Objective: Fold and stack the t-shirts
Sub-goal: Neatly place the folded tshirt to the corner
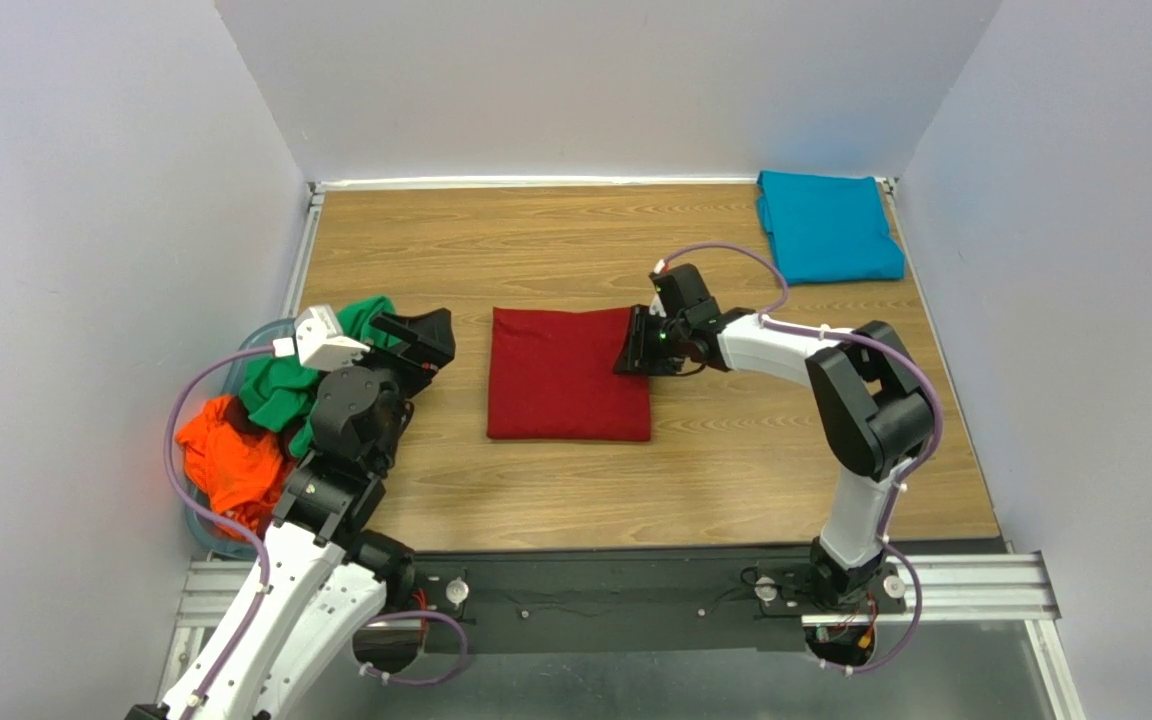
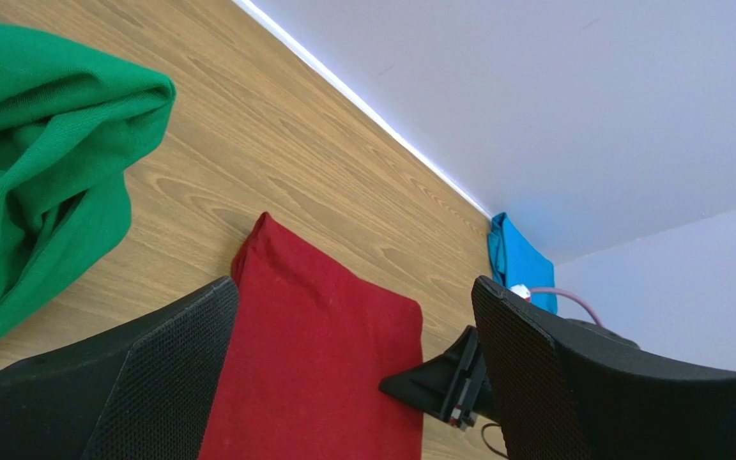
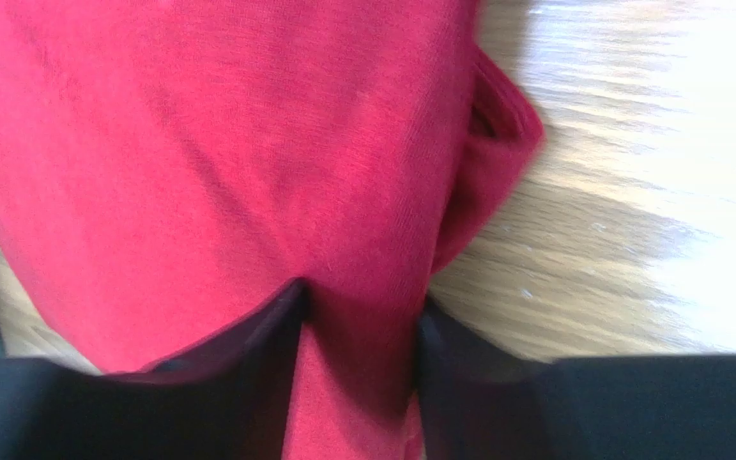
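Blur softens the right wrist view: red cloth fills most of it, and glare washes out the desk (image 1: 778, 450) grain beyond. The right fingers (image 1: 638, 345) appear there only as two dark shapes at the bottom edge, their bases cut off. A ridge of the red shirt (image 1: 567, 374) is pinched between them. From above, they sit on the shirt's right edge near its far corner and cover that part of the hem.

The left fingers (image 1: 432, 338) are spread wide and hold nothing, hanging near the shirt's left edge. Their own camera shows only the inner pads, with the rest cropped by the frame. The left arm (image 1: 342, 435) hides part of the green shirt (image 1: 289, 383) and the orange shirt (image 1: 229, 458). These two lie crumpled together at the desk's left edge, and their outlines cannot be made out. A pale rim (image 1: 204, 522) curves under the orange one, and I cannot tell what it belongs to.

The teal shirt (image 1: 827, 225) lies folded in the far right corner, well apart from the others. The left wrist view shows only a sliver of it.

The red shirt lies flat at the middle of the desk, folded into a nearly square block. It is dark red, smooth, and straight along its left and near edges. Close up, one loose flap curls out beside the pinched ridge.
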Motion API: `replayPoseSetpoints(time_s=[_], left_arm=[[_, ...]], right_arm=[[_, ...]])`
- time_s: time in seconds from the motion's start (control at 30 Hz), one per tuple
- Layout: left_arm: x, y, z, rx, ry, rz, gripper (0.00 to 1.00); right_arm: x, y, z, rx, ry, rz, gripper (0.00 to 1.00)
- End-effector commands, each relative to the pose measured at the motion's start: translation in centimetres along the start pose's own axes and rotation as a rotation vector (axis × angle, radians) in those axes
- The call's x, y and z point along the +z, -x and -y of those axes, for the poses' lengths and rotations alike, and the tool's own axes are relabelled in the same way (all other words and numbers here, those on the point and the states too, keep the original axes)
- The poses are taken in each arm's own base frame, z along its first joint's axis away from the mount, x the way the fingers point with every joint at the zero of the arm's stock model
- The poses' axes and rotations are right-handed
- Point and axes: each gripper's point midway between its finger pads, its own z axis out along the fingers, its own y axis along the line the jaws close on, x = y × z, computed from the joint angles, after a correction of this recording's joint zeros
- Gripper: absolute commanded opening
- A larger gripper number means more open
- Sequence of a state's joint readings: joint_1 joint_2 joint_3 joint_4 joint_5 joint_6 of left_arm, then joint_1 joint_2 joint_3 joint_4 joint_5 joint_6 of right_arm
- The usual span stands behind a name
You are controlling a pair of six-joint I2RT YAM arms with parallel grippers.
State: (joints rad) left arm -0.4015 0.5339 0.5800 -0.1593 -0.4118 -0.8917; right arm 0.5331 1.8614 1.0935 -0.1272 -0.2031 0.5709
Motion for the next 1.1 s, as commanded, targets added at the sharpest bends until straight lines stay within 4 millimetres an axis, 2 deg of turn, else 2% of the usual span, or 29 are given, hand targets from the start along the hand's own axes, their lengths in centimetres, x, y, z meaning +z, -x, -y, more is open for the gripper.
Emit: replayPoseSetpoints(time_s=[0.0, 0.13, 0.23, 0.27, 0.33, 0.37, 0.4, 0.47, 0.5, 0.57, 0.6, 0.7, 0.8, 0.87, 1.07], left_arm=[[-0.1, 0.8, -0.1, -0.014, 0.003, 0.041, 0.98], [-0.2, 0.9, 0.2, -0.001, -0.01, 0.038, 0.98], [-0.1, 0.8, 0.1, 0.005, -0.005, 0.036, 0.98], [-0.1, 0.8, 0.1, 0.009, -0.005, 0.034, 0.98], [-0.1, 0.8, 0.1, 0.01, -0.001, 0.032, 0.98], [-0.1, 0.8, 0.1, 0.011, -0.002, 0.033, 0.98], [-0.1, 0.8, 0.1, 0.014, -0.002, 0.031, 0.98], [-0.1, 0.7, 0.0, 0.021, 0.004, 0.028, 0.98], [-0.1, 0.8, -0.1, 0.023, 0.006, 0.033, 0.98], [-0.1, 0.9, -0.3, 0.021, 0.016, 0.04, 0.98], [0.0, 0.8, -0.6, 0.019, 0.025, 0.042, 0.98], [0.0, 0.6, -0.8, 0.022, 0.029, 0.038, 0.98], [0.1, 0.5, -0.9, 0.024, 0.034, 0.038, 0.98], [0.1, 0.6, -1.0, 0.025, 0.042, 0.041, 0.98], [0.1, 0.5, -1.2, 0.027, 0.05, 0.04, 0.98]], right_arm=[[1.8, -2.6, 1.6, -0.005, -0.087, -0.067, 0.37], [2.4, -1.7, 1.9, -0.047, -0.107, -0.047, 0.21], [2.2, 0.5, 2.2, -0.137, -0.146, 0.014, 0.13], [1.9, 1.9, 2.4, -0.199, -0.172, 0.055, 0.09], [1.5, 3.4, 2.7, -0.254, -0.211, 0.097, 0.06], [1.2, 4.2, 2.9, -0.275, -0.232, 0.118, 0.05], [0.5, 5.7, 3.0, -0.313, -0.272, 0.16, 0.04], [-0.1, 7.0, 3.4, -0.36, -0.32, 0.187, 0.04], [-0.7, 8.3, 4.0, -0.424, -0.379, 0.21, 0.02], [-1.2, 9.4, 4.5, -0.449, -0.434, 0.238, 0.01], [-1.7, 10.8, 5.5, -0.479, -0.516, 0.266, 0.01], [-2.8, 12.5, 7.3, -0.544, -0.668, 0.292, 0.01], [-3.9, 14.4, 8.2, -0.626, -0.782, 0.299, 0.01], [-4.2, 15.7, 8.3, -0.64, -0.808, 0.313, 0.01], [-5.7, 19.9, 10.6, -0.691, -0.904, 0.316, 0.01]])
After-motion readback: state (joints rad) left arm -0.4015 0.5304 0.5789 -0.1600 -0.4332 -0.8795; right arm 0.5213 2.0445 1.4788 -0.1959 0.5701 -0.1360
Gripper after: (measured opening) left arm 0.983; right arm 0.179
